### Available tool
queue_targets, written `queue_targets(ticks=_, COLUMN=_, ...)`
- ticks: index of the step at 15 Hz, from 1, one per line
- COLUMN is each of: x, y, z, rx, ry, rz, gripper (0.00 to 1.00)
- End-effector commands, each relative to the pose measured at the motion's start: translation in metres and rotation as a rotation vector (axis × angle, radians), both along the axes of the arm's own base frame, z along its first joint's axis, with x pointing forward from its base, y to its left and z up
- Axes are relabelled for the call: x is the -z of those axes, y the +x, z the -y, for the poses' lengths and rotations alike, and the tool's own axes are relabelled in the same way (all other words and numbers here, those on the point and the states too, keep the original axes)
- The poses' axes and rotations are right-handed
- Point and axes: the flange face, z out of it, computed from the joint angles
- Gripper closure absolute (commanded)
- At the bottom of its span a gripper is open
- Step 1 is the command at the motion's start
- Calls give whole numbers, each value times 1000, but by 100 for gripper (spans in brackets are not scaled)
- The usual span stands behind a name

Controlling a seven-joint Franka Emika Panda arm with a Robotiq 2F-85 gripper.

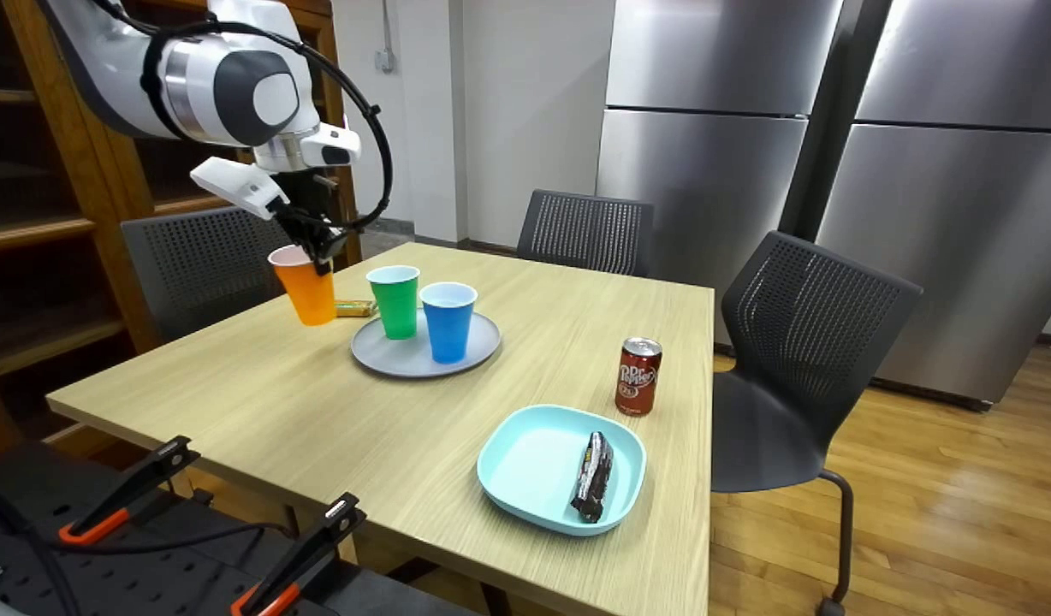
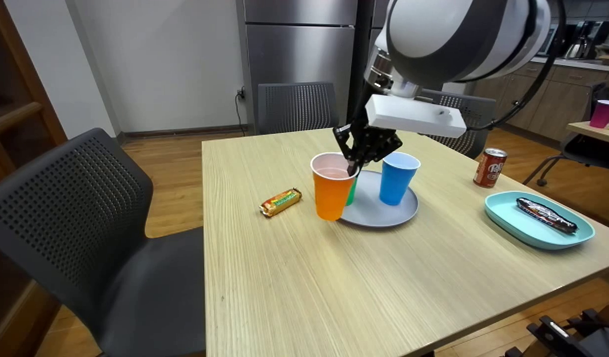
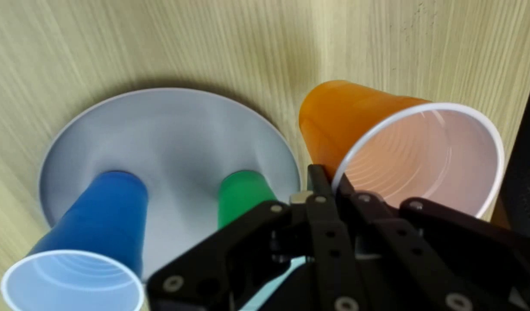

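My gripper point(image 3: 332, 179) is shut on the near wall of an orange cup point(image 3: 355, 116), at its white rim. One finger is inside the cup and one outside. In both exterior views the gripper point(image 1: 323, 263) point(image 2: 353, 167) is at the rim of the orange cup point(image 1: 305, 291) point(image 2: 330, 198). The cup is roughly upright; its base is clear of the table. Beside it, a green cup point(image 1: 395, 304) and a blue cup point(image 1: 448, 329) stand on a round grey plate point(image 1: 380, 359). The green cup point(image 2: 352, 192) is mostly hidden in an exterior view.
A gold-wrapped bar point(image 2: 280, 202) lies on the table near the orange cup. A teal tray point(image 1: 525, 453) holds a dark wrapped bar point(image 1: 594, 477). A Dr Pepper can point(image 1: 638, 376) stands near the tray. Black chairs point(image 1: 799, 342) surround the table point(image 1: 388, 445).
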Motion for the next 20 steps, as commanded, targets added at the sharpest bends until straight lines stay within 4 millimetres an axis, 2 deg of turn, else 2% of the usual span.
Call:
queue_targets(ticks=1, x=-11, y=-6, z=35, rx=-13, ry=-15, rz=-8, gripper=99)
queue_targets(ticks=7, x=0, y=-4, z=75, rx=-25, ry=-50, rz=-29, gripper=99)
queue_targets(ticks=20, x=10, y=0, z=112, rx=37, ry=-39, rz=-39, gripper=99)
